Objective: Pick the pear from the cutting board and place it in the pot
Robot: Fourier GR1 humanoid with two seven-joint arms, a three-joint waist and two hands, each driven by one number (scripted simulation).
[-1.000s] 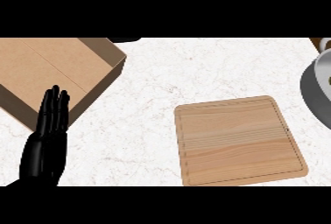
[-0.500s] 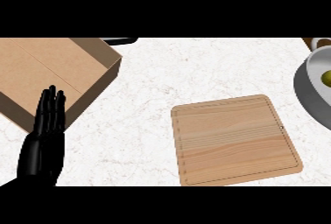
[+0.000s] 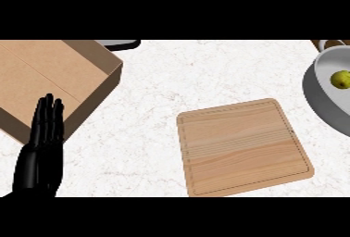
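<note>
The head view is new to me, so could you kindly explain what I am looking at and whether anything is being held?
This view looks steeply down from a humanoid robot's head onto a white marbled counter. The black shape at lower left is the robot's left hand, open, fingers straight, resting and holding nothing. Its right hand is not in view. A wooden cutting board lies bare in the middle. At the right edge a grey pot holds a yellow-green pear. A cardboard box sits at upper left.
</note>
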